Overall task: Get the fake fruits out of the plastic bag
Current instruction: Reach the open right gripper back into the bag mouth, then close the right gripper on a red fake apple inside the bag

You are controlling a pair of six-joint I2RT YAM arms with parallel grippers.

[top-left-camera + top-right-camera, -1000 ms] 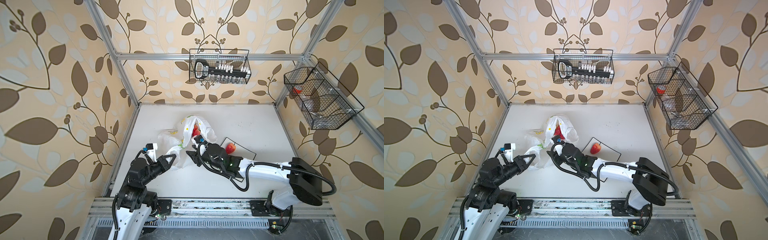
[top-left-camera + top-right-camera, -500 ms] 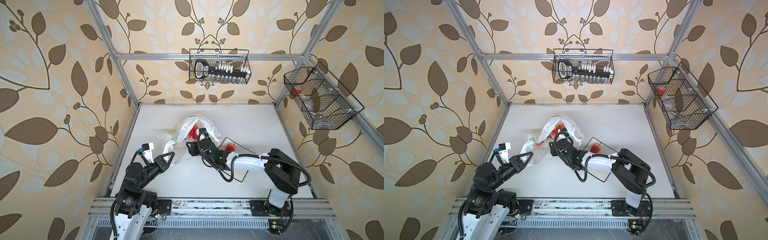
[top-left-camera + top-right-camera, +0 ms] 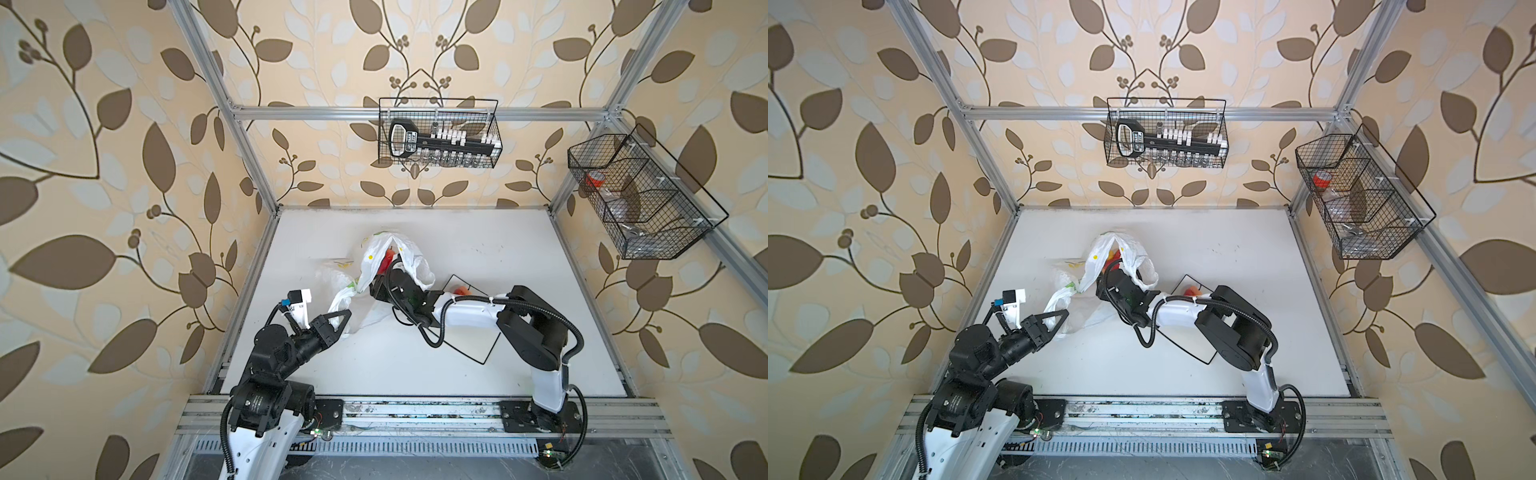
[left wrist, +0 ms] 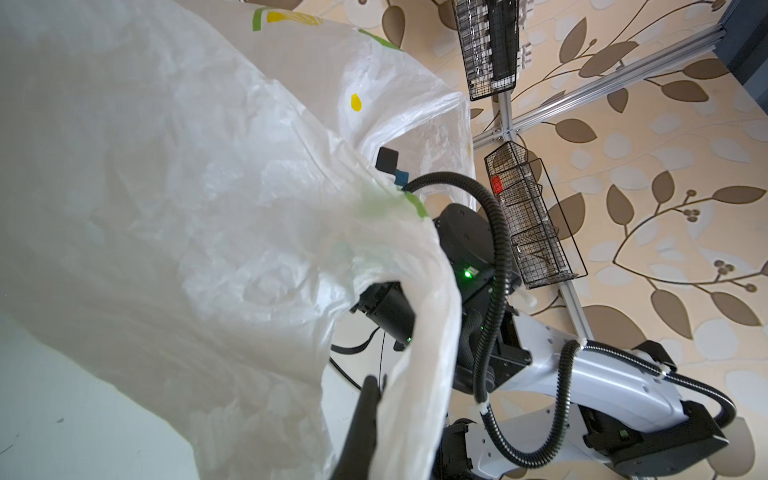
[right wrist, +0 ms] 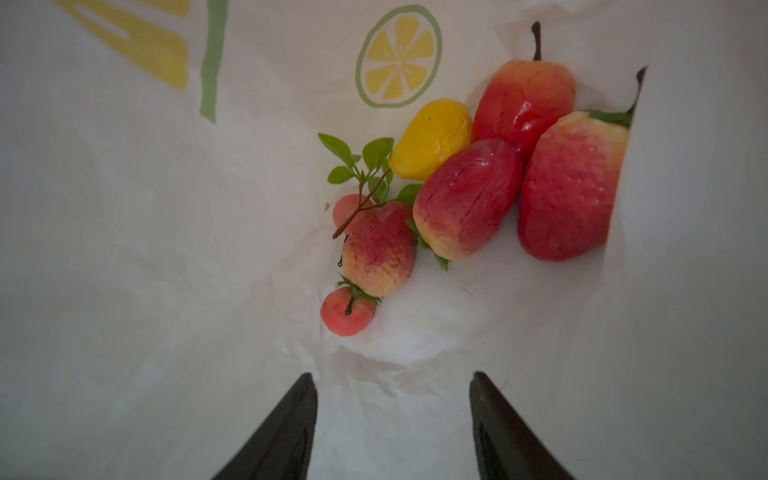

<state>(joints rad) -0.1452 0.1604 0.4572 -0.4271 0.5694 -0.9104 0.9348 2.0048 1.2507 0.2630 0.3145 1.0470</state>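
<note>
Seven fake fruits (image 5: pixel 469 199) in a heap at the bottom of the plastic bag (image 5: pixel 166 249), and the right wrist view looks straight at them; a yellow lemon (image 5: pixel 430 139) is tucked against a glossy red pear-shaped fruit (image 5: pixel 523 108) with a brown stem; two big strawberries (image 5: pixel 569 187) lie side by side, touching both; a smaller strawberry (image 5: pixel 378 249) sits next along, and two little pinkish peaches (image 5: pixel 347 311) mark the edge of the pile; a green leafy sprig (image 5: pixel 361 162) lies across one peach, right beside the lemon.

Right claw (image 5: pixel 392 415) is inside the bag; its two black fingers (image 5: pixel 282 432) stand well apart with only white film between them; nothing gripped, tips clear of the fruit.

Out to both top views: the bag lies crumpled mid-table with its mouth raised, red showing in the opening; the right arm's wrist is buried in that mouth. Left claw (image 3: pixel 343 318) is clamped tight on a twisted handle at the bag's near-left end; film runs from it up toward the mouth; the left wrist view is mostly white film, one black finger (image 4: pixel 365 415) pressed against it.

Just beside the bag, a square white plate with a black rim (image 3: pixel 492 348) lies under the right arm; a red-orange fruit (image 3: pixel 461 289) shows on it, mostly hidden by the arm. White table (image 3: pixel 519 249) beneath it all; one black wire basket (image 3: pixel 438 133) on the back wall, another (image 3: pixel 640 195) on the right wall.
</note>
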